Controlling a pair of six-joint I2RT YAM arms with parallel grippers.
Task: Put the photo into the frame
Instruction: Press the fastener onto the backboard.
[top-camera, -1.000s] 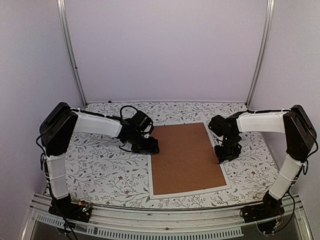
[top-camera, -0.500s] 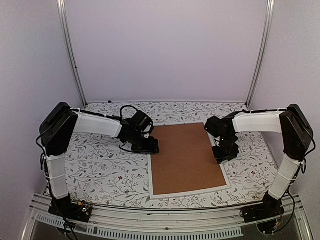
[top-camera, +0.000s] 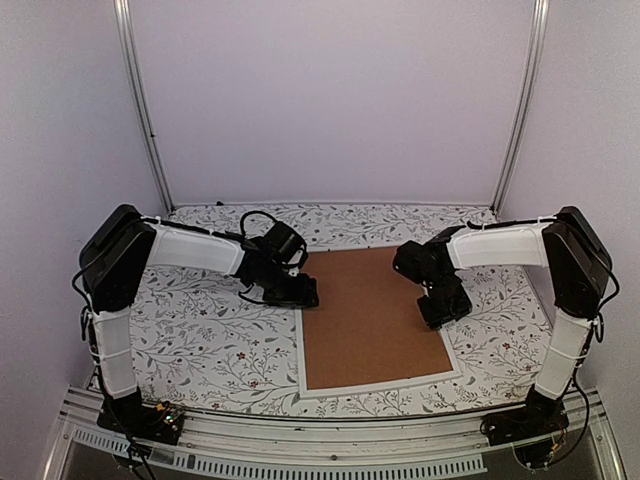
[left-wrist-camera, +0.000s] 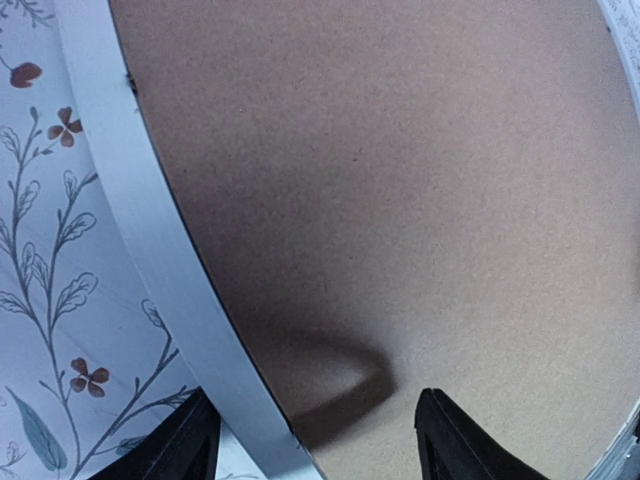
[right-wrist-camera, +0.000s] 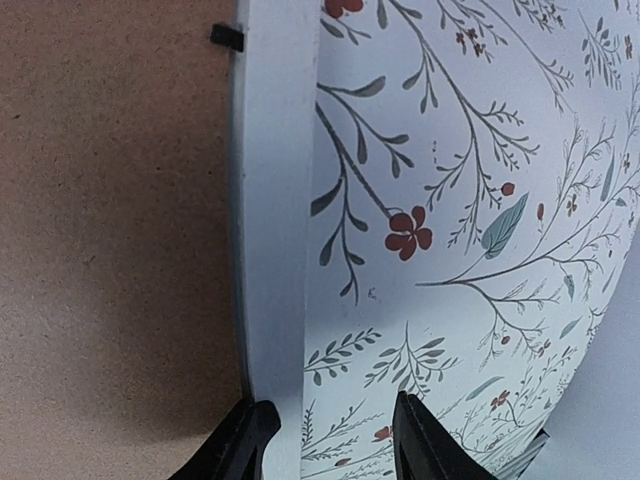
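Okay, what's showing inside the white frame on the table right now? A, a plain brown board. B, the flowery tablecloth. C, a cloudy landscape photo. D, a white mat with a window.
A: a plain brown backing board lies inside the white rim of the frame, seen from the top and from both wrist views.

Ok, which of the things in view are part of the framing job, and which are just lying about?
Part of the job:
- frame, lying face down
- brown backing board, inside the frame's white rim
- left gripper and right gripper, at opposite side edges of the frame
- the photo is not visible

Lying about:
- only the floral table cover
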